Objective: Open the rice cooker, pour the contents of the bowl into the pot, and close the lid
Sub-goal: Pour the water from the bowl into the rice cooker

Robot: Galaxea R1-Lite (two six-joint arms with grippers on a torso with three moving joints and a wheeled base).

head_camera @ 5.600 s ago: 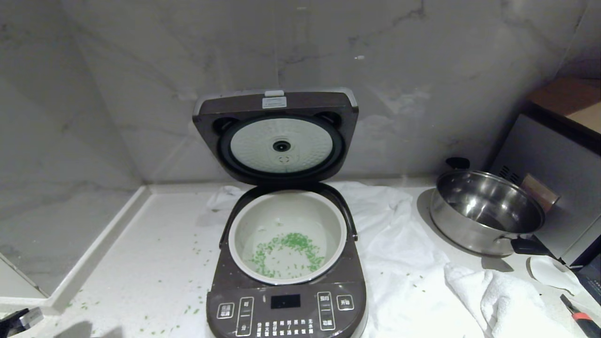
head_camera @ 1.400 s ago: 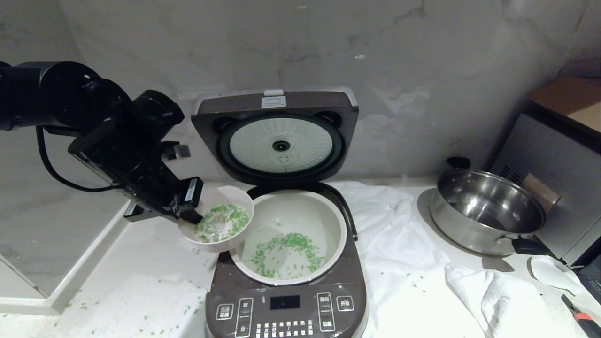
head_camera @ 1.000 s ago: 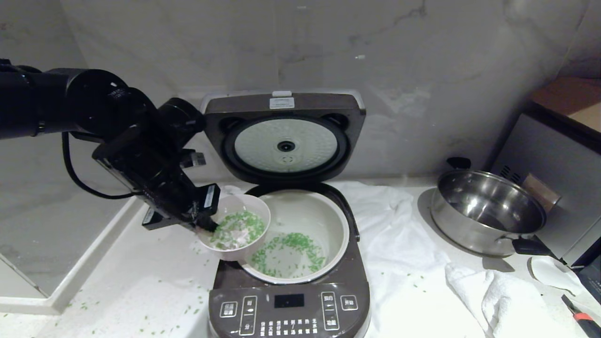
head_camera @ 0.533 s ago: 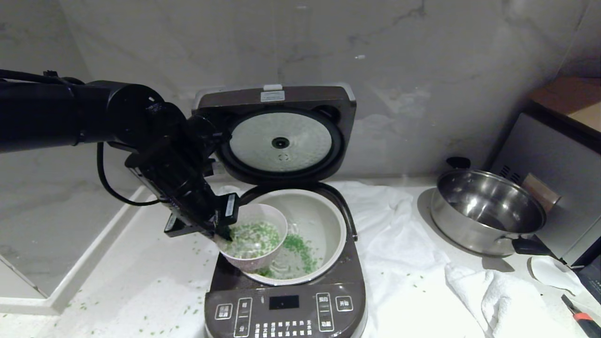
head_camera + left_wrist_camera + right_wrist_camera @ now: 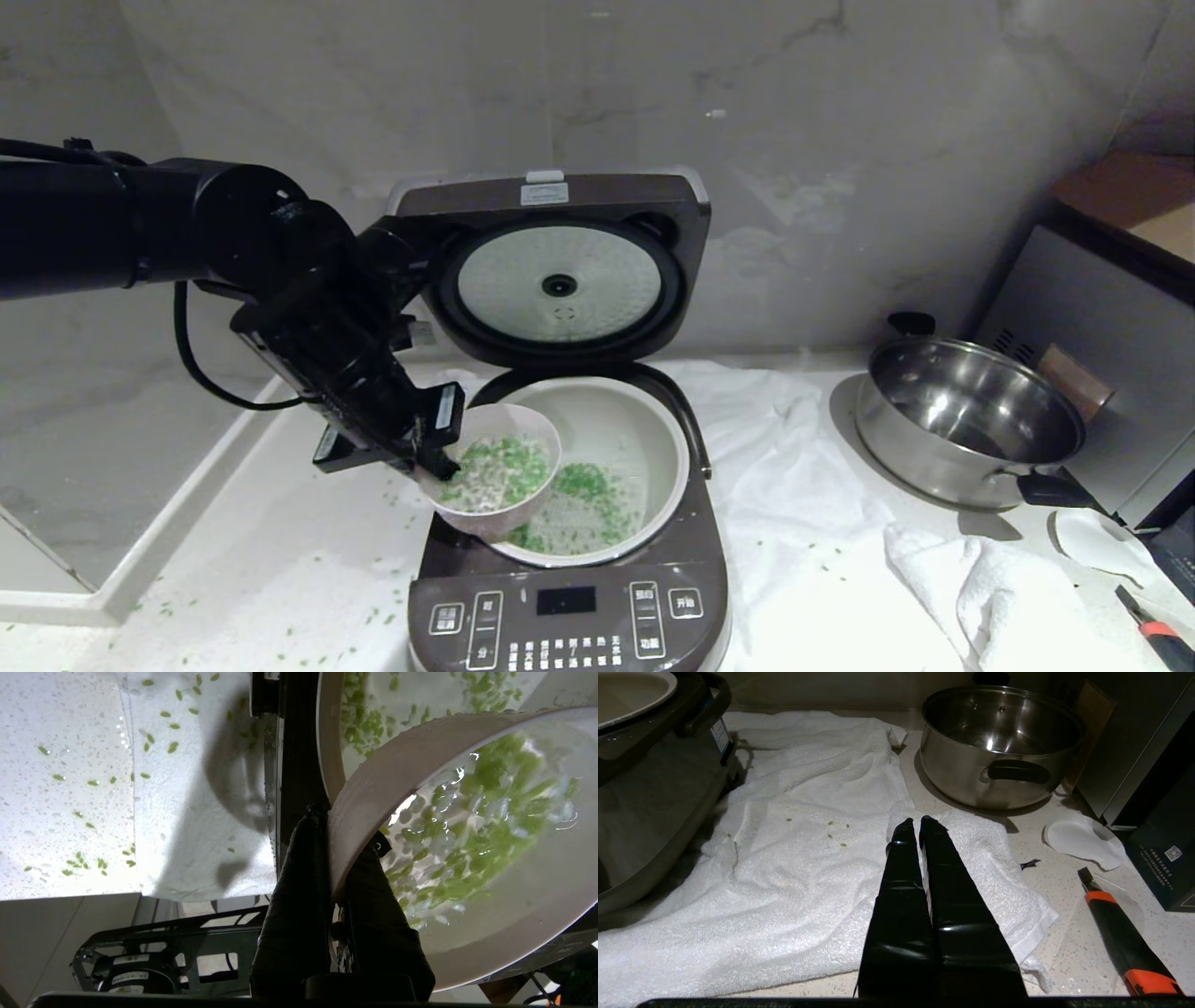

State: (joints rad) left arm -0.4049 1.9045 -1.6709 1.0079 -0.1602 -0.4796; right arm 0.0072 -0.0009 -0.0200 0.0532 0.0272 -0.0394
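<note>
**Tilting bowl over the open cooker**

Hanging over the near-left rim of the pot, the bowl leans toward the pot's middle, its contents of green bits and water pooled inside. More green bits lie on the pot's floor. The left pincer is clenched on the bowl's left rim, one finger inside and one outside. The rice cooker stands at the front edge of the tabletop, its lid raised upright against the wall. A white towel spreads to its right, beside a steel pan. The right pincer hangs clenched and empty above the towel.
</note>
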